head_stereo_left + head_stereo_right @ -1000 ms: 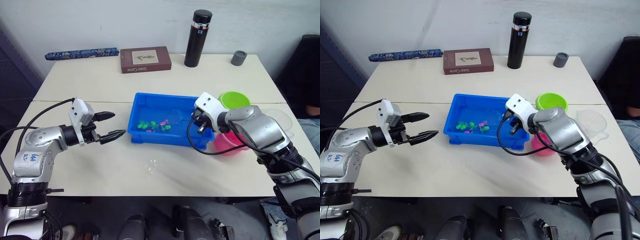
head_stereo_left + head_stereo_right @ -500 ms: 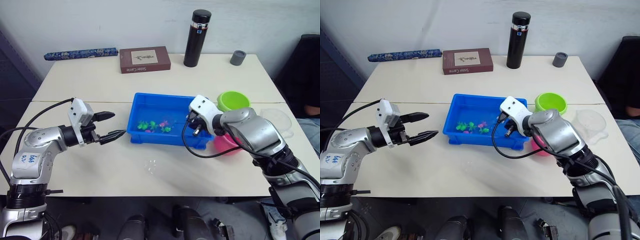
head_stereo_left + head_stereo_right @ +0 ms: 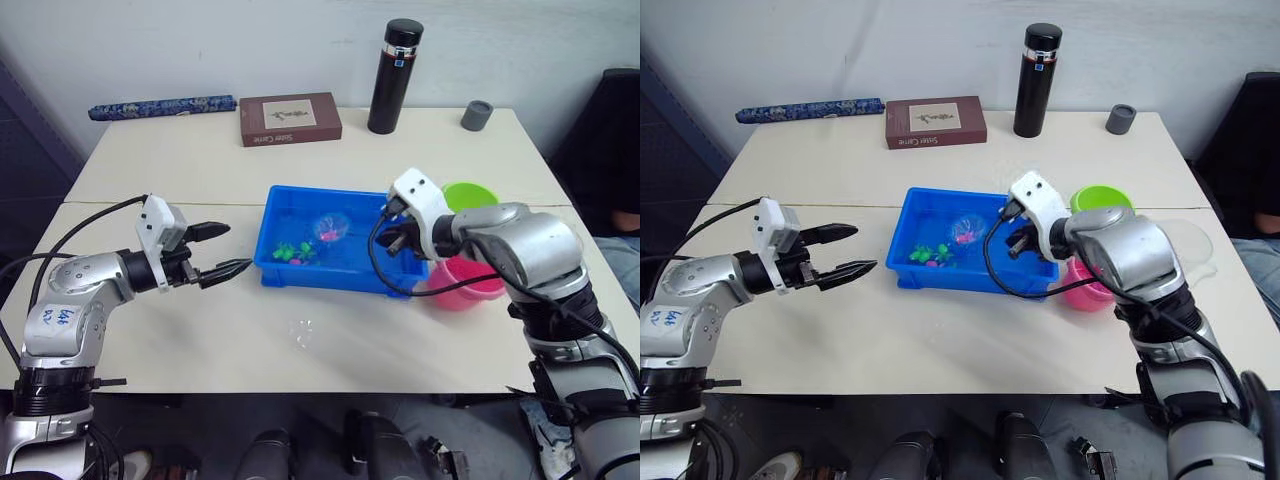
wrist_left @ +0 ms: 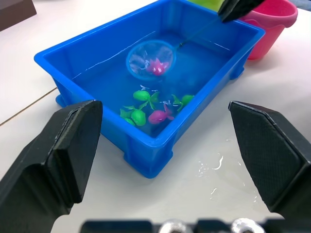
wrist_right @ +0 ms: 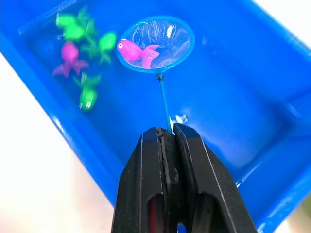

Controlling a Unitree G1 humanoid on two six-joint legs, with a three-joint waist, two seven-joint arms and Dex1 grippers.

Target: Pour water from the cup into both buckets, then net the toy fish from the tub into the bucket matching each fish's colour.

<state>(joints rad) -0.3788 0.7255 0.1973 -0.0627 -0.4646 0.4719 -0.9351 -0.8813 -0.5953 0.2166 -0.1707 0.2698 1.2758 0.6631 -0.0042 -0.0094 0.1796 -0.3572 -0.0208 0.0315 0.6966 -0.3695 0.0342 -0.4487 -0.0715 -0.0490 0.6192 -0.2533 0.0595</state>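
The right claw (image 5: 167,141), clamped on the net (image 5: 155,43), lifts a pink fish (image 5: 137,50) from the tub (image 3: 290,275); next, carry it to the pink bucket (image 3: 465,280).

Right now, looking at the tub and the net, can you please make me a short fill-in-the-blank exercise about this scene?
1. The net holds one fish of ____ colour.
2. The right gripper is shut on the net's ____.
3. The net is held over the ____ tub.
4. The left gripper is ____ and holds nothing.

Missing words: pink; handle; blue; open
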